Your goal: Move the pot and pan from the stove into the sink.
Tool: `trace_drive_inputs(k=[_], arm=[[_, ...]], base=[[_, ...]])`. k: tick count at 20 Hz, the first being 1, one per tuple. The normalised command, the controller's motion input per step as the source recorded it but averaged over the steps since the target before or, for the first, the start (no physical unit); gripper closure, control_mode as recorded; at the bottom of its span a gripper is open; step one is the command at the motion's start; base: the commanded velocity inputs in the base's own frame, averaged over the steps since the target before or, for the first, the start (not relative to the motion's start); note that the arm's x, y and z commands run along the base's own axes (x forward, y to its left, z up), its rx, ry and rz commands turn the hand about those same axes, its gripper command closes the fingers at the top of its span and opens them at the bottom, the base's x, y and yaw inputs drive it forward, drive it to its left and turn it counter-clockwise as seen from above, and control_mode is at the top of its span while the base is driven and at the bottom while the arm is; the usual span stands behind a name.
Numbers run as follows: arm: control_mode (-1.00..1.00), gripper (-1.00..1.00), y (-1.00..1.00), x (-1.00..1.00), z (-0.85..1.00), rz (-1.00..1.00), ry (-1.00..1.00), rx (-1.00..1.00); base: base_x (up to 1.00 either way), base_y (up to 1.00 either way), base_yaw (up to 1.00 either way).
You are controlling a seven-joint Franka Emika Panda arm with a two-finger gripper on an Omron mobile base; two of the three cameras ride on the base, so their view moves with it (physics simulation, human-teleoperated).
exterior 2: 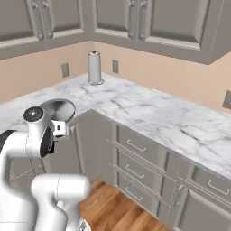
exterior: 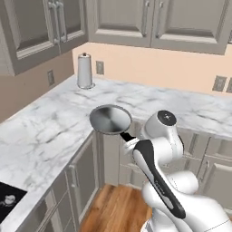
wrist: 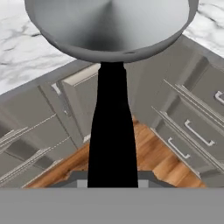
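Observation:
The pan point(exterior: 110, 119), shallow grey metal with a long black handle point(wrist: 112, 131), hangs in the air over the inner corner of the white marble counter point(exterior: 41, 136). My gripper point(exterior: 129, 138) is shut on the handle's end, and the bowl points away from the arm. From the right base view the pan point(exterior 2: 60, 110) sits just above the gripper point(exterior 2: 60, 129). In the hand view the pan bowl point(wrist: 111, 26) is at the top, over counter edge and cabinets. A black corner of the stove point(exterior: 9, 199) shows at lower left. The pot and the sink are out of view.
A grey upright cylinder point(exterior: 84, 70) stands on the counter near the back wall corner. Wall cabinets point(exterior: 154, 20) hang above. Grey base cabinets with drawers point(exterior 2: 135, 158) run under the counter, with wood floor point(exterior: 113, 208) in front.

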Motion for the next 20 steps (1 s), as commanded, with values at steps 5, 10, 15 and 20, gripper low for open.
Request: trace_drive_inputs(k=[5,10,15,20], arm=[[1.00,1.00,0.00,0.00,0.00,0.00,0.00,0.00],[1.00,1.00,0.00,0.00,0.00,0.00,0.00,0.00],[1.00,1.00,0.00,0.00,0.00,0.00,0.00,0.00],[1.00,1.00,0.00,0.00,0.00,0.00,0.00,0.00]], base=[[0.00,-0.34,-0.42],[0.00,-0.34,-0.43],[0.00,-0.32,-0.43],[0.00,-0.32,-0.43]])
